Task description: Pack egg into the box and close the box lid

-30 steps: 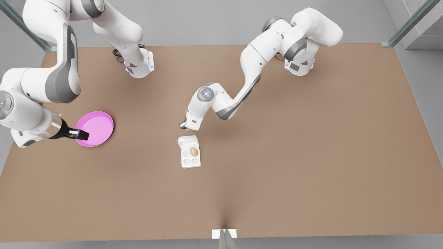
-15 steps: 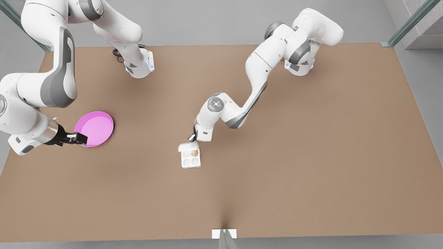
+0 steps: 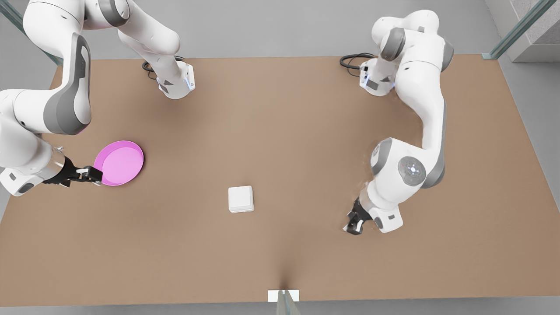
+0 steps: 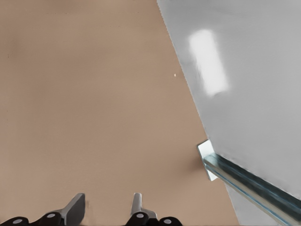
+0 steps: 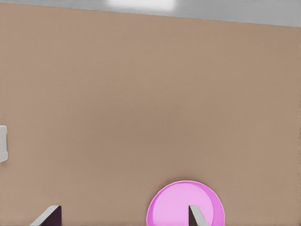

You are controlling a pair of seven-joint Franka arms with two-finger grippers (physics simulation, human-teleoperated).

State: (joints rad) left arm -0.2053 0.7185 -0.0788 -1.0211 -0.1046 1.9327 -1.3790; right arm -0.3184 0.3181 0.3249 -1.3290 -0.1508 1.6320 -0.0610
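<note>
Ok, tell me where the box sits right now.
In the front view the box sits lid-down near the table's middle, apart from both grippers: the pink dish lies toward that view's left, the left gripper toward its right.

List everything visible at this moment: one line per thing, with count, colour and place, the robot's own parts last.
box: one, white, near the table's middle, box lid down flat over it.
pink dish: one, pink, toward the front view's left.
table: one, brown, under everything.
metal post: one, silver, at a table edge by a white bracket.
right gripper: one, black, open, at the dish's rim on the front view's left.
left gripper: one, black, open, low over bare table at the front view's right, apart from the box.
</note>
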